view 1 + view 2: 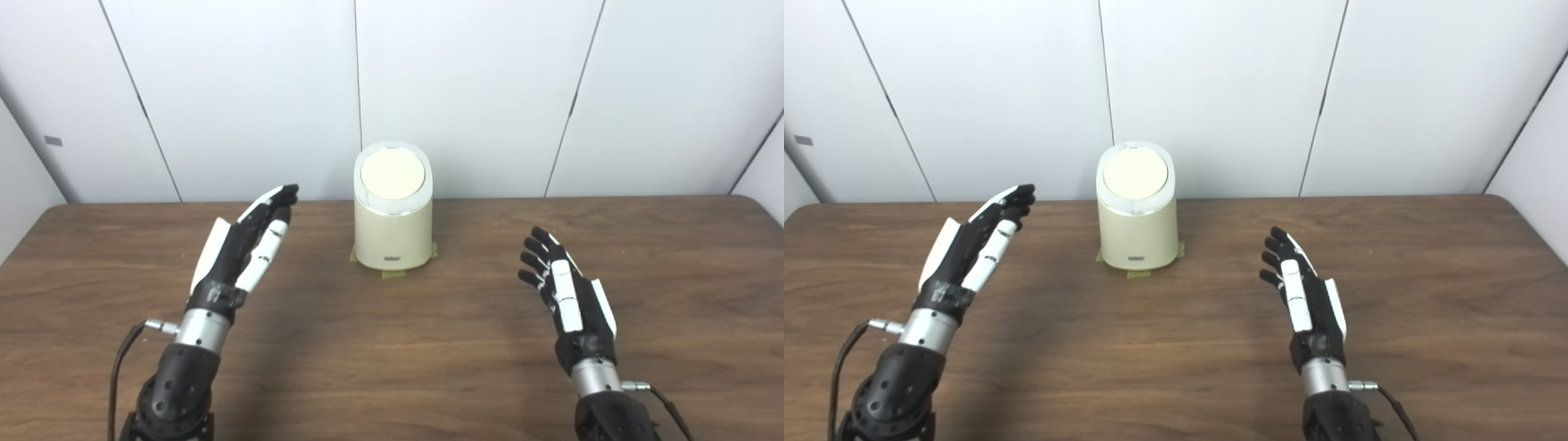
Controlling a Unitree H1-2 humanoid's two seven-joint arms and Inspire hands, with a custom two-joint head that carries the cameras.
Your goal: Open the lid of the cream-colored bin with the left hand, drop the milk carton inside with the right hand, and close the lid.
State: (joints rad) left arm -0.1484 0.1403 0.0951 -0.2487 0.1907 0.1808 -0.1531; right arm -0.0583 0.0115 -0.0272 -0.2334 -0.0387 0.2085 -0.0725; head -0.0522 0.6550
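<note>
White wall panels are seen behind a brown wooden table (392, 355), over which both hands are held. From the lower left edge, the left hand (248, 245) is raised above the table with its fingers (269, 242) stretched out straight and held close side by side, pointed up and toward the bin; nothing is held in it. From the lower right edge, the right hand (566, 288) is held lower and nearer the front, with its fingers (534, 257) spread slightly and gently curled; nothing is held in it either. Neither hand is in contact with the bin, and a stretch of bare table is left between each hand and it. Between the hands and farther back, the cream bin (392, 233) is set upright near the table's far edge, close to the wall. Its round lid (392, 173) is closed and sits flat within a pale rim. A small dark label is seen low on the bin's front. Strips of yellowish tape (394, 274) are stuck to the table at the bin's base, showing at its front and at both sides. A cable is seen at each wrist.
</note>
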